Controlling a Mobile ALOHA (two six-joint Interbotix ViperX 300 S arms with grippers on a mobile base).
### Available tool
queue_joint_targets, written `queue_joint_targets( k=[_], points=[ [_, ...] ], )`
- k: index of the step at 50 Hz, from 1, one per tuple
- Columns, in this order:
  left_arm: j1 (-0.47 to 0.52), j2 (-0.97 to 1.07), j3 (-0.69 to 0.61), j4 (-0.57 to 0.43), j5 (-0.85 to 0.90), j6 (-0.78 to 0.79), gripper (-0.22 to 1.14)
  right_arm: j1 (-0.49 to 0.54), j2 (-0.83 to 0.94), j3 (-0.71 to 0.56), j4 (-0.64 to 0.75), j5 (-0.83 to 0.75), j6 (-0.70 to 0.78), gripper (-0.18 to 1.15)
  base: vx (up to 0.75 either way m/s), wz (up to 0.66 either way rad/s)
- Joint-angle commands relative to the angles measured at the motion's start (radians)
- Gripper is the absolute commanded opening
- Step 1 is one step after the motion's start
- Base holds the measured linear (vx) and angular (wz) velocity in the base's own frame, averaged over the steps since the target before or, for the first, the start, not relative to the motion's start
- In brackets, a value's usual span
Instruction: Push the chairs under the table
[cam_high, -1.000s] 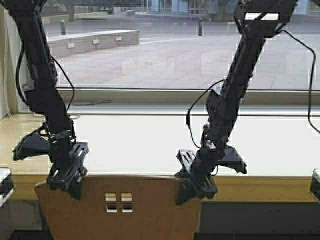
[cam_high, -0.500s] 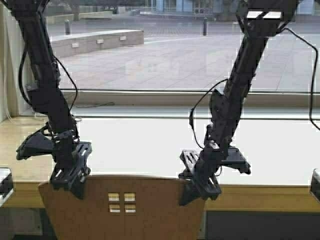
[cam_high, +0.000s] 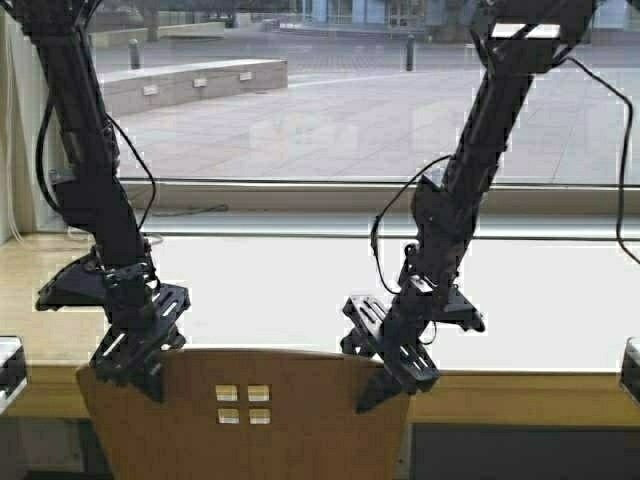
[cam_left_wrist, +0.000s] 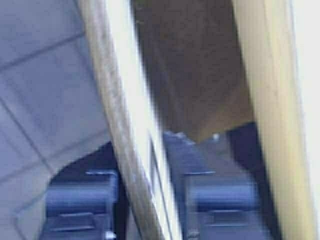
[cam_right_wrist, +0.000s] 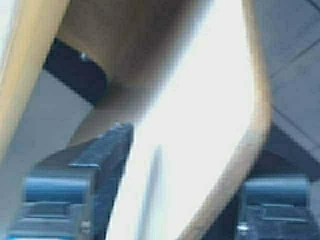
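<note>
my left end effector (cam_high: 140, 362) was opening around the top edge of the chair (cam_high: 250, 415) near its left corner, one finger on each side of the backrest, as my left wrist view showed the thin plywood edge (cam_left_wrist: 131, 150) running between the two dark fingers (cam_left_wrist: 82, 197). my right end effector (cam_high: 392, 378) straddled the same top edge near the right corner; my right wrist view showed the curved backrest (cam_right_wrist: 200, 125) filling the gap, with one finger (cam_right_wrist: 85, 180) against it and the other (cam_right_wrist: 275, 200) just behind the rim, though i could not tell how firmly it was clenched, if at all. the chair stood directly in front of me, its light-brown backrest with four small square cut-outs (cam_high: 242, 403) low in the high view, and its top rim overlapped the yellowish wood front edge of the surface (cam_high: 520, 395). the pale glossy top of the surface (cam_high: 290, 290) ran left to right beyond the chair, below a wide window (cam_high: 300, 100) that looked onto a paved plaza.
</note>
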Motion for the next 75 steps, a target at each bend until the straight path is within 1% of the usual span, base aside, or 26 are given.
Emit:
queue_joint_targets(
  k=[1,9,14,19,28,34,37,40,45,48,53,57,62,68,71,75],
  points=[
    [-0.003,-0.069,0.025,0.005,0.031,0.006,0.95,0.003,-0.078,0.005,-0.003,0.002,-0.003,1.04,-0.01,0.0],
    [-0.002,-0.121,0.064,0.002,0.055,0.006,0.95,0.002,-0.144,0.067,0.012,-0.018,0.0,1.03,0.0,0.0],
    [0.002,-0.189,0.115,0.011,0.069,0.023,0.95,0.002,-0.212,0.124,0.012,-0.035,-0.002,1.03,0.0,0.0],
    [0.028,-0.275,0.193,0.021,0.071,0.08,0.95,0.002,-0.275,0.176,0.008,-0.057,-0.003,1.03,0.0,0.0],
    [0.095,-0.466,0.327,0.021,0.071,0.207,0.95,0.003,-0.38,0.232,0.003,-0.074,-0.005,1.03,0.0,0.0],
    [0.126,-0.621,0.394,0.029,0.072,0.305,0.95,0.003,-0.479,0.267,-0.046,-0.092,-0.006,1.03,-0.02,0.0],
    [0.137,-0.698,0.416,0.046,0.077,0.367,0.95,0.003,-0.537,0.281,-0.103,-0.106,-0.008,1.03,-0.03,0.0],
    [0.149,-0.781,0.433,0.078,0.097,0.443,0.95,0.003,-0.594,0.287,-0.19,-0.123,-0.021,1.03,-0.03,0.0],
    [0.179,-0.93,0.463,0.169,0.164,0.601,0.95,0.0,-0.69,0.308,-0.431,-0.135,-0.075,1.03,-0.05,0.02],
    [0.204,-1.022,0.479,0.209,0.202,0.696,0.95,0.005,-0.746,0.337,-0.561,-0.153,-0.078,1.03,-0.06,0.1],
    [0.235,-1.15,0.499,0.229,0.262,0.816,0.95,-0.008,-0.854,0.411,-0.75,-0.204,-0.075,1.02,-0.07,0.17],
    [0.25,-1.238,0.503,0.229,0.298,0.871,0.95,-0.023,-0.933,0.468,-0.884,-0.224,-0.075,1.02,-0.06,0.18],
    [0.252,-1.308,0.503,0.239,0.316,0.914,0.95,-0.043,-1.006,0.528,-1.005,-0.225,-0.075,1.02,-0.06,0.23],
    [0.252,-1.344,0.512,0.259,0.339,0.951,0.95,-0.064,-1.06,0.592,-1.108,-0.252,-0.072,1.02,-0.04,0.29],
    [0.252,-1.341,0.528,0.288,0.337,0.963,0.95,-0.066,-1.072,0.606,-1.117,-0.287,-0.069,1.02,-0.03,0.37],
    [0.252,-1.338,0.532,0.296,0.316,0.965,0.95,-0.066,-1.08,0.604,-1.123,-0.298,-0.071,1.02,-0.03,0.48]
  ],
)
